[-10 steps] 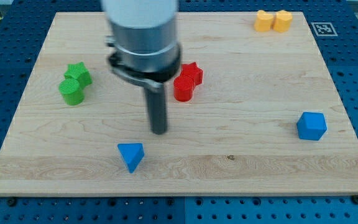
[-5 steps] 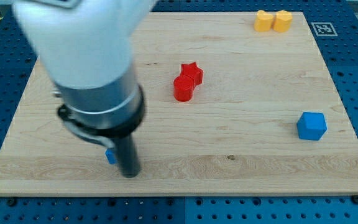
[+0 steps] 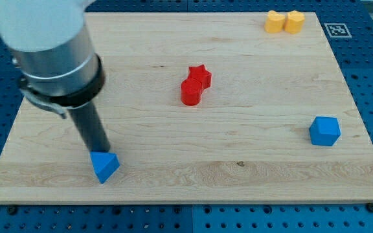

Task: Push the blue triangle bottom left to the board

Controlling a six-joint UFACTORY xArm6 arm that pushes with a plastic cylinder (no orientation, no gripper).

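The blue triangle [image 3: 104,166] lies on the wooden board [image 3: 251,149] near its bottom edge, left of the middle. My tip [image 3: 98,152] stands right at the triangle's upper left edge, touching or almost touching it. The arm's grey and white body covers the board's upper left part and hides whatever lies behind it.
A red star [image 3: 200,76] and a red cylinder [image 3: 190,92] sit together near the board's centre. A blue cube [image 3: 324,131] is at the right. Two yellow blocks [image 3: 285,22] sit at the top right corner. The board's bottom edge runs just below the triangle.
The arm swept from the centre down and to the left. The blue triangle moved left along the bottom edge. My tip now stands above and left of it. The green blocks became hidden.
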